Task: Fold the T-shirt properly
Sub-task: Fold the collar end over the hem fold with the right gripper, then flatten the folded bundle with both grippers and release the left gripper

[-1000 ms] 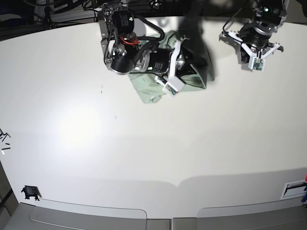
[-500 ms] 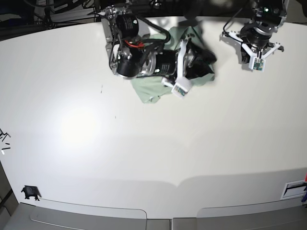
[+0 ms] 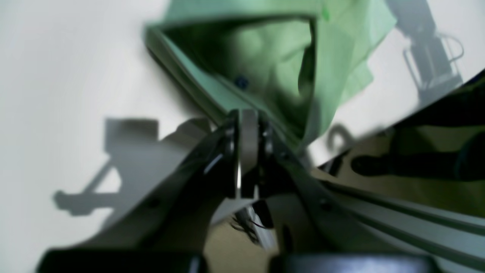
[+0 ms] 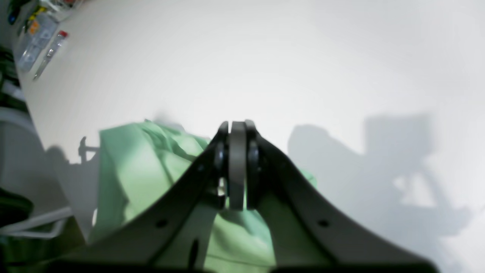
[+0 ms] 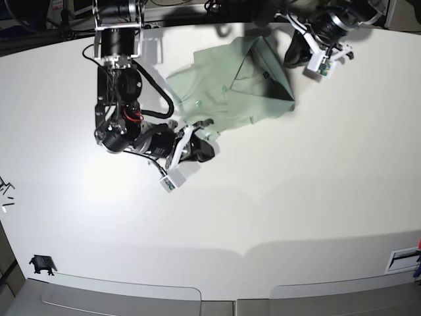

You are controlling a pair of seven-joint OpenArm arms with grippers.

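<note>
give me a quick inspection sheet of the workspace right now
surface: white table, bare across the near half
job's things: green T-shirt partly spread at the far side, collar and small blue label showing
clutter: small black clip at the near left corner; small dark bits at the left edge
grippers: left gripper shut at the shirt's neck edge; right gripper shut, shirt cloth beneath it, grip not confirmed
cables: black and red wires on the right arm
surroundings: tubes and bottles beyond the table edge, blurred
</note>
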